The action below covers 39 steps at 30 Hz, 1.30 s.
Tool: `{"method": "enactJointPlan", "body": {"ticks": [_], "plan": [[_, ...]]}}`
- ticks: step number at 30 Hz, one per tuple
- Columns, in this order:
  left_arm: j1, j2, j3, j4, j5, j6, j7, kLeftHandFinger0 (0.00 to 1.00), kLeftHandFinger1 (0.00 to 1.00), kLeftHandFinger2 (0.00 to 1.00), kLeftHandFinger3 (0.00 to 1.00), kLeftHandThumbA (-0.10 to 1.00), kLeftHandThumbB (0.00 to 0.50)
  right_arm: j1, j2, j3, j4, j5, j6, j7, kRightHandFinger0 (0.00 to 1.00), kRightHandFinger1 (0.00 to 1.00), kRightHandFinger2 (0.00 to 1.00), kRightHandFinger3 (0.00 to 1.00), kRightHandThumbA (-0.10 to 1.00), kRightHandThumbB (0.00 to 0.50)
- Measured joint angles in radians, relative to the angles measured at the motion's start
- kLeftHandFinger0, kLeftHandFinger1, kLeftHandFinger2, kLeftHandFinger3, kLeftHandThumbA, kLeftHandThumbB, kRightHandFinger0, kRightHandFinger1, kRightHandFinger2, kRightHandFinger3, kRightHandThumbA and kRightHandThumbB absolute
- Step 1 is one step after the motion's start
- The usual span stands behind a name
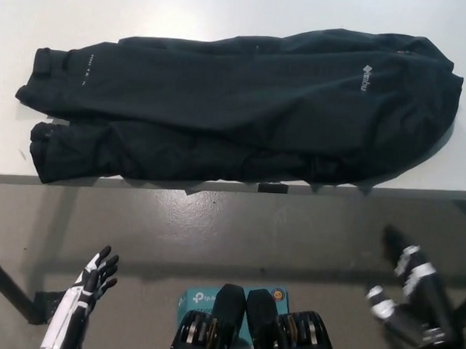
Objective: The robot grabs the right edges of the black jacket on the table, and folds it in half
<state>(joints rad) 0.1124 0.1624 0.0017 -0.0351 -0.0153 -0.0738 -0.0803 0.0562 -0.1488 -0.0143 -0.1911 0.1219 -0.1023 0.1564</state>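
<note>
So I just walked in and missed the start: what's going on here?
Nothing is being handled yet. A black jacket lies spread across the white table, its lower edge at the table's near edge. The robot's left hand hangs open at lower left, the right hand at lower right; both are below the table edge, off the jacket.

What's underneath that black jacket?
The black jacket lies on a white table, its lower edge at the table's front edge. Anything beneath the jacket is hidden.

You get bright, even light on the white table point(225, 18); the black jacket point(244, 105) loses fold detail, and the right hand point(407, 289) blurs below the table's front edge.
</note>
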Motion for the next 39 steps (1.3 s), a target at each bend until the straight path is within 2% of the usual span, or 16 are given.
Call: {"method": "enactJointPlan", "body": {"ticks": [1, 2, 4, 5, 6, 9, 10, 16, 17, 19, 25, 26, 30, 33, 37, 39], "plan": [[-0.003, -0.002, 0.000, -0.002, -0.001, 0.000, 0.000, 1.00, 1.00, 1.00, 1.00, 1.00, 0.111, -0.003, -0.001, -0.015, -0.027, 0.015, 0.004, -0.002, 1.00, 1.00, 1.00, 1.00, 0.79, 0.165], [-0.005, -0.003, 0.000, -0.005, -0.002, 0.000, 0.000, 1.00, 1.00, 1.00, 1.00, 1.00, 0.136, -0.007, -0.001, -0.029, -0.053, 0.029, 0.008, -0.005, 1.00, 1.00, 1.00, 1.00, 0.93, 0.149], [-0.013, -0.008, 0.001, -0.014, -0.005, 0.001, 0.000, 1.00, 1.00, 1.00, 1.00, 1.00, 0.138, -0.020, -0.003, -0.065, -0.110, 0.069, 0.026, -0.014, 1.00, 1.00, 1.00, 1.00, 0.96, 0.156], [-0.017, -0.013, 0.002, -0.022, -0.007, 0.001, 0.000, 1.00, 1.00, 1.00, 1.00, 1.00, 0.127, -0.034, -0.004, -0.088, -0.137, 0.094, 0.040, -0.021, 1.00, 1.00, 1.00, 1.00, 1.00, 0.195], [-0.019, -0.016, 0.002, -0.028, -0.009, 0.001, 0.000, 1.00, 1.00, 1.00, 1.00, 1.00, 0.123, -0.048, -0.005, -0.105, -0.153, 0.112, 0.050, -0.026, 1.00, 1.00, 1.00, 1.00, 1.00, 0.223], [-0.026, -0.026, 0.005, -0.036, -0.014, 0.001, 0.000, 1.00, 1.00, 1.00, 1.00, 1.00, 0.123, -0.110, -0.011, -0.157, -0.184, 0.169, 0.085, -0.047, 1.00, 1.00, 1.00, 1.00, 1.00, 0.227], [-0.027, -0.029, 0.007, -0.041, -0.015, 0.001, 0.000, 1.00, 1.00, 1.00, 1.00, 1.00, 0.135, -0.132, -0.013, -0.175, -0.195, 0.189, 0.097, -0.054, 1.00, 1.00, 1.00, 1.00, 0.96, 0.229], [-0.034, -0.042, 0.015, -0.072, -0.022, 0.000, 0.000, 1.00, 1.00, 1.00, 1.00, 1.00, 0.161, -0.291, -0.031, -0.273, -0.200, 0.304, 0.174, -0.101, 1.00, 1.00, 1.00, 1.00, 0.97, 0.183], [-0.038, -0.045, 0.016, -0.075, -0.022, 0.000, 0.001, 1.00, 1.00, 1.00, 1.00, 1.00, 0.163, -0.320, -0.035, -0.287, -0.193, 0.324, 0.186, -0.107, 1.00, 1.00, 1.00, 1.00, 0.97, 0.196], [-0.042, -0.050, 0.018, -0.081, -0.023, 0.000, 0.000, 1.00, 1.00, 1.00, 1.00, 1.00, 0.175, -0.363, -0.038, -0.307, -0.174, 0.357, 0.207, -0.118, 1.00, 1.00, 1.00, 1.00, 0.96, 0.186], [-0.048, -0.058, 0.021, -0.094, -0.028, -0.001, 0.001, 1.00, 1.00, 1.00, 1.00, 1.00, 0.171, -0.481, -0.038, -0.376, 0.018, 0.481, 0.280, -0.134, 1.00, 1.00, 1.00, 1.00, 0.89, 0.217], [-0.048, -0.059, 0.021, -0.094, -0.029, -0.001, 0.001, 1.00, 1.00, 1.00, 1.00, 1.00, 0.172, -0.492, -0.038, -0.384, 0.048, 0.497, 0.291, -0.134, 1.00, 1.00, 1.00, 1.00, 0.92, 0.179], [-0.047, -0.062, 0.024, -0.098, -0.037, -0.002, 0.000, 1.00, 1.00, 1.00, 1.00, 1.00, 0.176, -0.561, -0.038, -0.427, 0.223, 0.570, 0.329, -0.132, 1.00, 1.00, 1.00, 1.00, 0.96, 0.179], [-0.045, -0.062, 0.028, -0.099, -0.042, -0.010, 0.001, 1.00, 1.00, 1.00, 1.00, 1.00, 0.183, -0.611, -0.039, -0.443, 0.345, 0.591, 0.341, -0.129, 1.00, 1.00, 1.00, 1.00, 0.95, 0.200], [-0.041, -0.062, 0.038, -0.098, -0.046, -0.022, 0.001, 1.00, 1.00, 1.00, 1.00, 1.00, 0.197, -0.654, -0.041, -0.440, 0.483, 0.592, 0.341, -0.117, 1.00, 1.00, 1.00, 1.00, 0.93, 0.191], [-0.039, -0.062, 0.043, -0.098, -0.049, -0.025, 0.001, 1.00, 1.00, 1.00, 1.00, 1.00, 0.195, -0.664, -0.041, -0.440, 0.525, 0.592, 0.341, -0.107, 1.00, 1.00, 1.00, 1.00, 0.91, 0.206]]}}
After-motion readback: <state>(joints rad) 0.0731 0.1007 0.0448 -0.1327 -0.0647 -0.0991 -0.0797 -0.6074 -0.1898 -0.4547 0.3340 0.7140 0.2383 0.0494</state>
